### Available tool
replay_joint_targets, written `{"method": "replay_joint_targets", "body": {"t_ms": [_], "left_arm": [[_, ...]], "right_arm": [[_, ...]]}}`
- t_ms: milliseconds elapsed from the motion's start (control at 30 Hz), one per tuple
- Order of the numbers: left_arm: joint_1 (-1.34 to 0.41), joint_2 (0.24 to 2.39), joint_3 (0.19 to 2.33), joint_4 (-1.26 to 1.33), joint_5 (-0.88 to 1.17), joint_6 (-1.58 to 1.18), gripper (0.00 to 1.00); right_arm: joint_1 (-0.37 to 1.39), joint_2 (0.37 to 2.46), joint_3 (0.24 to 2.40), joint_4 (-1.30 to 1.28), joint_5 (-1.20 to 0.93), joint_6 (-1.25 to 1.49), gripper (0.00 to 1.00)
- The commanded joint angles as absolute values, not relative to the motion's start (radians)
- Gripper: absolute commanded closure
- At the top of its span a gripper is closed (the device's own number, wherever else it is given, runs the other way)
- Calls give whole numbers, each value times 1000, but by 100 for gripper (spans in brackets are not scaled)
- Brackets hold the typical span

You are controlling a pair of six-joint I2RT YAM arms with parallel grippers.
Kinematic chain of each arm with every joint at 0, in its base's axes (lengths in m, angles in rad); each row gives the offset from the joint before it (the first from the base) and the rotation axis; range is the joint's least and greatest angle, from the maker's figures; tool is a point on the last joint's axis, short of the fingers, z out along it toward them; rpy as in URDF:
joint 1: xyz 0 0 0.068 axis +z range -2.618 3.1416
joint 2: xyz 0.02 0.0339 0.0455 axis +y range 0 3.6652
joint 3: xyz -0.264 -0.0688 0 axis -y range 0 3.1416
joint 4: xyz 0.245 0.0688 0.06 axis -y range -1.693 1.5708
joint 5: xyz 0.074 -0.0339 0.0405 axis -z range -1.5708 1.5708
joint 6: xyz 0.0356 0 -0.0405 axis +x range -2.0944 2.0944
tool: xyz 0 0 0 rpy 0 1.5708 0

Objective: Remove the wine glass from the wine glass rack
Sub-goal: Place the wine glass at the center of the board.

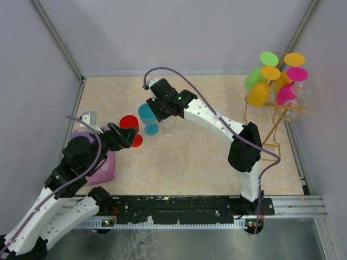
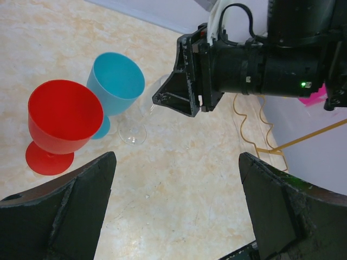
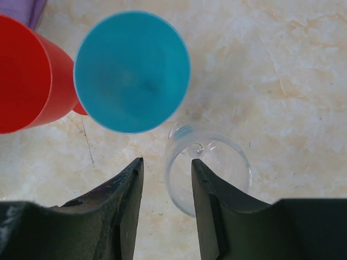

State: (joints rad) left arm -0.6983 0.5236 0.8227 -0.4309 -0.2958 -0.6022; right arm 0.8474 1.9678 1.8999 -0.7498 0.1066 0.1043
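A clear wine glass [image 3: 227, 157] stands upright on the table beside a blue glass [image 3: 132, 70] and a red glass [image 3: 24, 73]. My right gripper [image 3: 166, 162] hangs over it, open, with the glass's near rim between the jaws and one fingertip [image 3: 209, 184] over the bowl, not pinching. The top view places this gripper [image 1: 157, 115] left of the table's middle, towards the back. My left gripper [image 2: 176, 160] is wide open over bare table, with nothing between its fingers, close to the red glass [image 2: 65, 116]. The gold wine glass rack [image 1: 276, 116] stands at the far right with coloured glasses hanging on it.
Green [image 1: 254, 79], orange [image 1: 259, 93] and pink [image 1: 286, 93] glasses hang on the rack, with a clear one [image 1: 301, 89] beside them. A purple cloth [image 1: 103, 168] lies at the left under my left arm. Grey walls enclose the table on three sides.
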Motion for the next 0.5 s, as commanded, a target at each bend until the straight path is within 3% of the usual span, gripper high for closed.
{"method": "replay_joint_targets", "body": {"t_ms": [0, 200, 467], "left_arm": [[-696, 533, 854, -437, -284, -584, 1], [-696, 546, 857, -439, -279, -588, 1], [-696, 538, 859, -440, -290, -577, 1]], "right_arm": [[842, 1851, 1968, -721, 105, 91, 58], [841, 1721, 1955, -673, 67, 84, 49], [841, 1318, 1695, -374, 51, 39, 12]]}}
